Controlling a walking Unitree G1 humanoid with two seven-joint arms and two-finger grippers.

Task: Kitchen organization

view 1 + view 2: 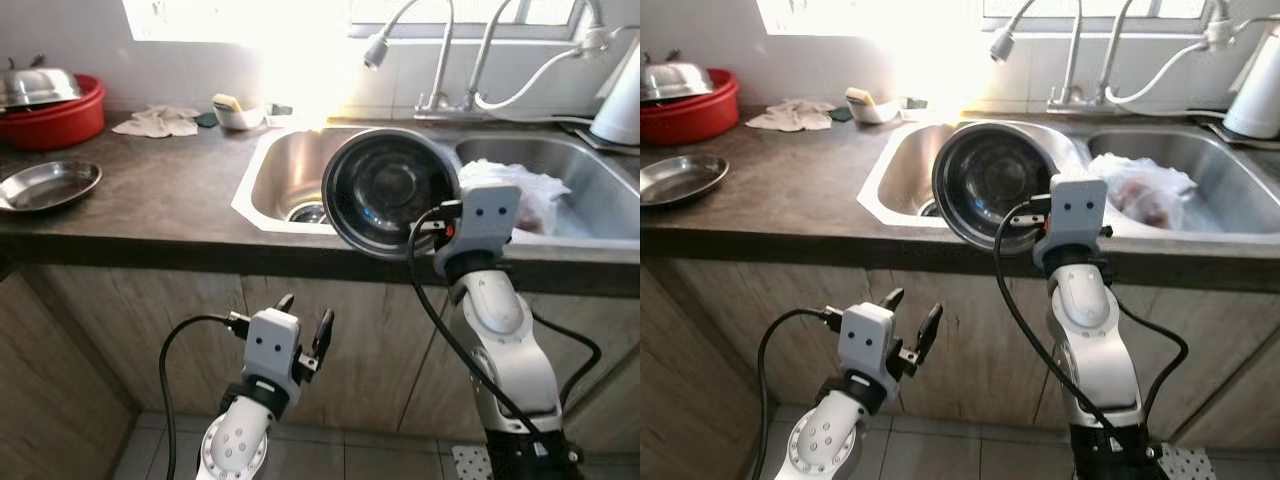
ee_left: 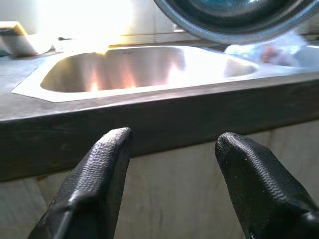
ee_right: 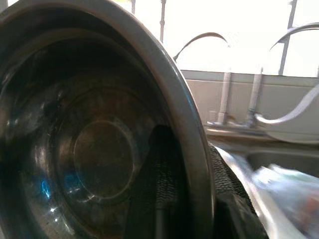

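**Right gripper holds steel bowl on edge over the sink's front rim**

Right gripper (image 1: 452,222) is clamped on the rim of a steel bowl (image 1: 388,190), held tilted on edge with its inside facing the camera, above the front edge of the countertop (image 1: 160,190) at the left basin of the double sink (image 1: 275,165). Right wrist view gives the grip detail: one black finger (image 3: 159,184) lies inside the bowl, the other outside, rim pinched between them. Head views hide those fingers behind the wrist housing.

Left gripper (image 1: 305,325) hangs below the counter edge in front of the cabinet doors (image 1: 130,350), fingers spread apart, nothing between them. Left wrist view looks up past both fingertips (image 2: 107,159) at the counter's front edge, with the bowl's rim and inside at the top.

Head views show the rest: a plastic bag (image 1: 530,190) in the right basin, two taps (image 1: 440,50) at the back edge, a flat steel plate (image 1: 48,185) near the counter's left front edge, a red basin (image 1: 55,115) with a steel lid at the back left corner, a crumpled cloth (image 1: 158,122) and a small white dish (image 1: 238,113) along the back edge.
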